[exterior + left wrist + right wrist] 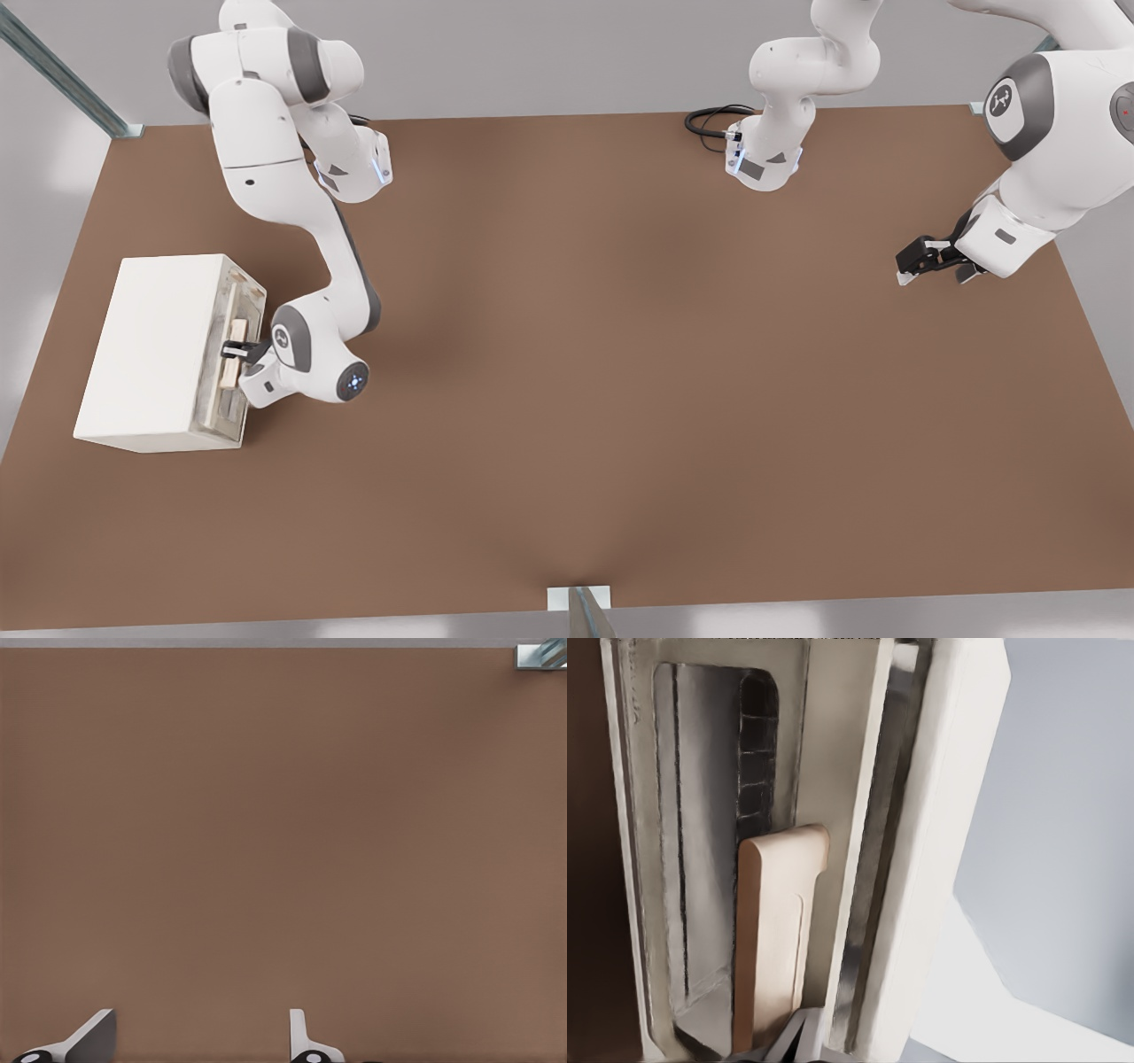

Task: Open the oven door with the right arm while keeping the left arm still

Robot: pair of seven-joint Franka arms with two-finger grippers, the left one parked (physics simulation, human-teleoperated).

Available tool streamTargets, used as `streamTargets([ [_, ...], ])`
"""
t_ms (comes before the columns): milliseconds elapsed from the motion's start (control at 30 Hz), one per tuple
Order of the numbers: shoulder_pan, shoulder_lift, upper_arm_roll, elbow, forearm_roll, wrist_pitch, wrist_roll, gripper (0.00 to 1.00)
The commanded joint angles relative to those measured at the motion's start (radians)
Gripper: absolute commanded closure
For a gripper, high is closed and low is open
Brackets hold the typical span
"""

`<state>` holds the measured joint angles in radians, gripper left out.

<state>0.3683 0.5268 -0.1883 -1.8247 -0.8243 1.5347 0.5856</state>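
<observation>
The white boxy oven [151,350] stands on the brown table at the front view's left. Its oven door [232,292] faces the front view's right and carries a tan wooden bar handle [232,370]. The right arm [341,257] bends down to it, and its black gripper [234,342] is shut at the handle, its fingers together. The right wrist view looks along the door: tan handle [775,939], dark window [757,744], and a narrow shiny gap [873,904] between the door frame and the oven body [948,815]. A fingertip [790,1038] touches the handle's end.
The left arm [1036,177] hangs over the table's right side with its gripper [926,259] above the surface. A black cable [713,120] lies at the back edge. A metal bracket [580,602] sits at the front edge. The left wrist view shows bare table [283,833].
</observation>
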Motion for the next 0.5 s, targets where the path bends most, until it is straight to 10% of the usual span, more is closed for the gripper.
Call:
streamTargets([
  [0, 0.012, -0.002, 0.020, 0.025, 0.057, 0.010, 0.158, 1.00],
  [67, 0.029, -0.008, 0.046, 0.154, 0.332, 0.010, 0.157, 1.00],
  [167, -0.009, -0.109, 0.087, 0.398, 0.769, -0.154, -0.165, 0.00],
  [267, -0.101, -0.215, 0.079, 0.588, 0.789, -0.315, -0.578, 0.00],
  [467, -0.154, -0.257, 0.033, 0.613, 0.906, -0.352, -0.596, 0.00],
])
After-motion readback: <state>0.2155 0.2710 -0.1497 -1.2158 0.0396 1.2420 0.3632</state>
